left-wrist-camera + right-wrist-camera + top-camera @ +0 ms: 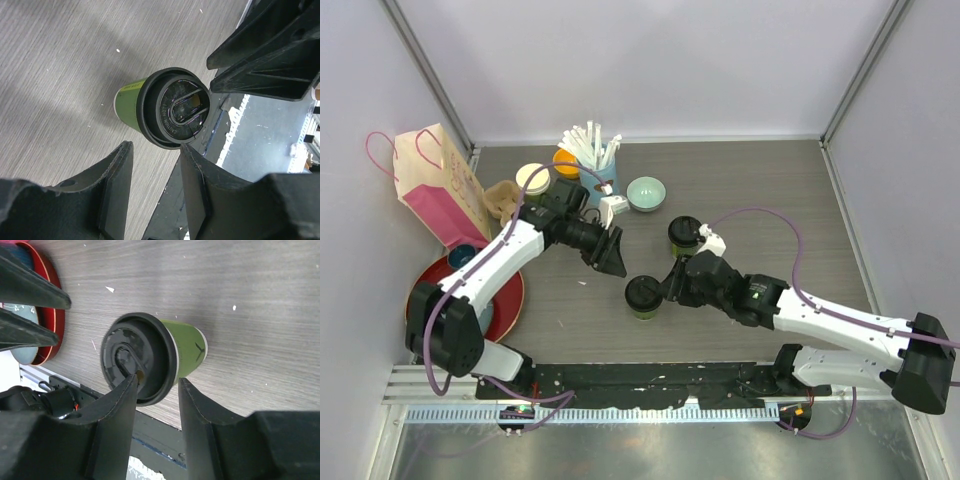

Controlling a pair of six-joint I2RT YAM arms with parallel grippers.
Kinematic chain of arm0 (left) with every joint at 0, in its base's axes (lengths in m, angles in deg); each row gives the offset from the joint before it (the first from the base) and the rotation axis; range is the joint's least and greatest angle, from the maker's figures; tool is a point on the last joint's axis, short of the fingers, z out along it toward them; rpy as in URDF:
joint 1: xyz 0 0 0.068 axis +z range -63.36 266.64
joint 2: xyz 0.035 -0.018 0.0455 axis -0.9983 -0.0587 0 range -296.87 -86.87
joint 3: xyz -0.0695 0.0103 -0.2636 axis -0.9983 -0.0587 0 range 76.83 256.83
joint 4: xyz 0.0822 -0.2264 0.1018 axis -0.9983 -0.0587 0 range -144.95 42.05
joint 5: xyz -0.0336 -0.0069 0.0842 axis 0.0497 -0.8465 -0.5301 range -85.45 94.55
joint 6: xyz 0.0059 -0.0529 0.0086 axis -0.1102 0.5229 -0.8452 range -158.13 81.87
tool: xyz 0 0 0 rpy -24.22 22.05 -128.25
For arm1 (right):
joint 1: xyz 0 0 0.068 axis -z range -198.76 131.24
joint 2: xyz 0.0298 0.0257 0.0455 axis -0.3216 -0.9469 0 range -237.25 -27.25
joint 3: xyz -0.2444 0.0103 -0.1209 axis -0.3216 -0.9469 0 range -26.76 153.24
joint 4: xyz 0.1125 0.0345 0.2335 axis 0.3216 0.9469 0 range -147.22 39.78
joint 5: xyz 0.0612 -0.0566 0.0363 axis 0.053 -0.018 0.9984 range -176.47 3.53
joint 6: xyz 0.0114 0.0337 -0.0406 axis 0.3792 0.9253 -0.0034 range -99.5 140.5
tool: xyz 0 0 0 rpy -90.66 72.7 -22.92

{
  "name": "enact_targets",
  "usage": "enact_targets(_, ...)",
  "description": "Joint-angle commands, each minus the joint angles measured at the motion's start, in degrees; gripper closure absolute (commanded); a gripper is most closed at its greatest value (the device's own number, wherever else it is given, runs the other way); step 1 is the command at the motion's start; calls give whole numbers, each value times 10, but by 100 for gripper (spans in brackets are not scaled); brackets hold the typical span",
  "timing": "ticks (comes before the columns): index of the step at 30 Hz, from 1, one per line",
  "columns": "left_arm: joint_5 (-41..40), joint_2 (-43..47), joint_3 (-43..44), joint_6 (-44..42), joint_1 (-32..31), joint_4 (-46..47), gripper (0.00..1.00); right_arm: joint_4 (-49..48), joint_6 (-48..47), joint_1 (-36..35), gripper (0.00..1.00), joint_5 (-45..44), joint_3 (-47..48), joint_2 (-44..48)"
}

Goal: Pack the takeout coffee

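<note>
While my left gripper [156,147] and right gripper [157,381] hover, fingers apart, a green cup [129,100] with black lid [175,112] stands between them.

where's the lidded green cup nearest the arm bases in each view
Top external: near cup, mid-frame, lid on.
Left wrist: centre, lid facing the camera.
Right wrist: centre-left, lid facing the camera.
Shared landmark: black rail, right of the cup in left wrist, below it in right wrist.
</note>
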Motion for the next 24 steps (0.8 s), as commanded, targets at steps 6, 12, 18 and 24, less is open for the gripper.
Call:
enact_targets(6,0,-10,-21,17,-4,25,54,-50,62,6,61,38,-40,12)
enact_targets(12,4,-17,-27,18,-7,27,54,-62,65,7,64,51,-42,-6)
enact_targets(18,16,-18,-28,18,-7,25,54,-87,69,8,64,53,-60,-14)
enact_targets(24,8,-15,-11,-7,-5,-3,54,-106,11,42,65,37,-49,-23)
